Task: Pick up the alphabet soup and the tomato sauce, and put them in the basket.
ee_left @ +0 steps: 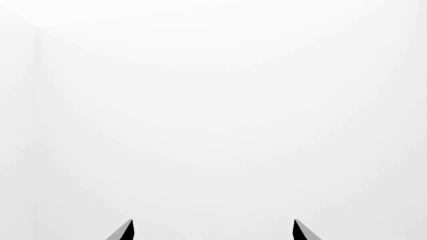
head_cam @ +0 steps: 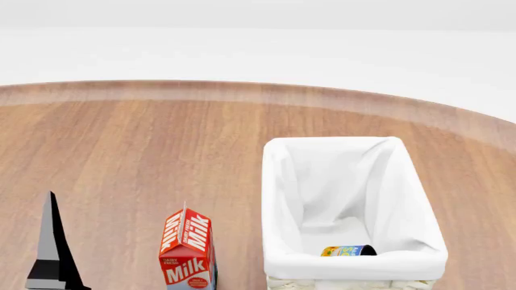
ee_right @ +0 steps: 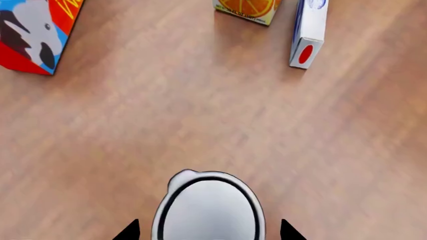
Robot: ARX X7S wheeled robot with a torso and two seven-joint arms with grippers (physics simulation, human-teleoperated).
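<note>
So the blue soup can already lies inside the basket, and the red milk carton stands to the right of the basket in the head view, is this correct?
Not quite. The soup can does lie inside the basket, but the milk carton stands to the left of the basket, not the right. The head view shows this.

Broad round wooden tabletop, warm brown grain running lengthwise, paler band along its curved far edge. Beyond it, plain white floor and wall, evenly lit, almost shadowless. Faint vertical corner seam in blank white wall.
</note>
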